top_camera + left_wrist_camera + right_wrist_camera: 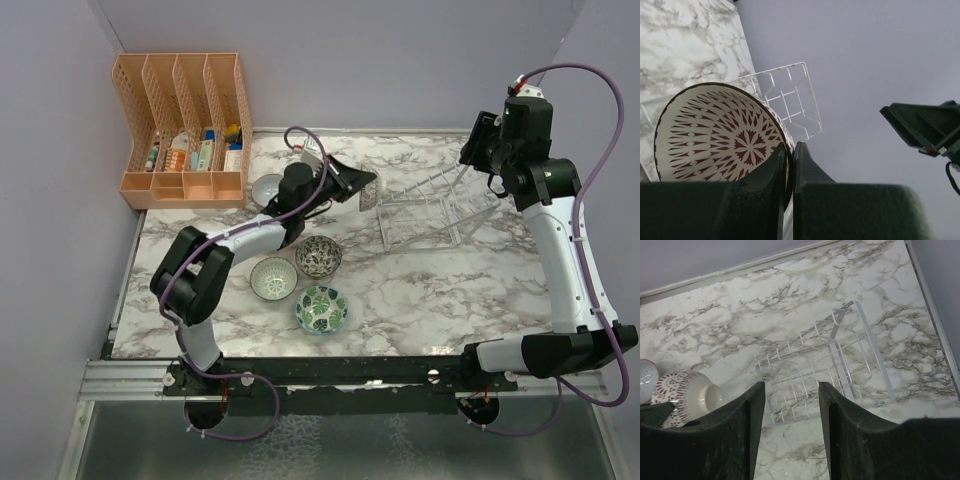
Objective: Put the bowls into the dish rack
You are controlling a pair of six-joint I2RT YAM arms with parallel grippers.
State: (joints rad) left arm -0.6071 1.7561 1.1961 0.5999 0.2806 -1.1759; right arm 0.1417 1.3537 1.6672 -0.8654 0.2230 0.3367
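My left gripper [358,183] is shut on the rim of a cream bowl [368,192] with a dark red-brown pattern and holds it tilted on its side above the table, just left of the clear dish rack [425,215]. In the left wrist view the fingers [790,150] pinch the bowl's rim [720,135], with the rack [790,97] beyond. My right gripper [474,150] is open and empty, raised above the rack's far right end. Its wrist view shows the empty rack [825,362] between its fingertips [790,386] and the held bowl [690,392] at left.
A grey bowl [265,188] sits by the orange file organiser [185,130]. A dark speckled bowl [318,256], a pale bowl [273,278] and a green leaf-print bowl [321,309] stand near the table's middle left. Walls close the back and sides.
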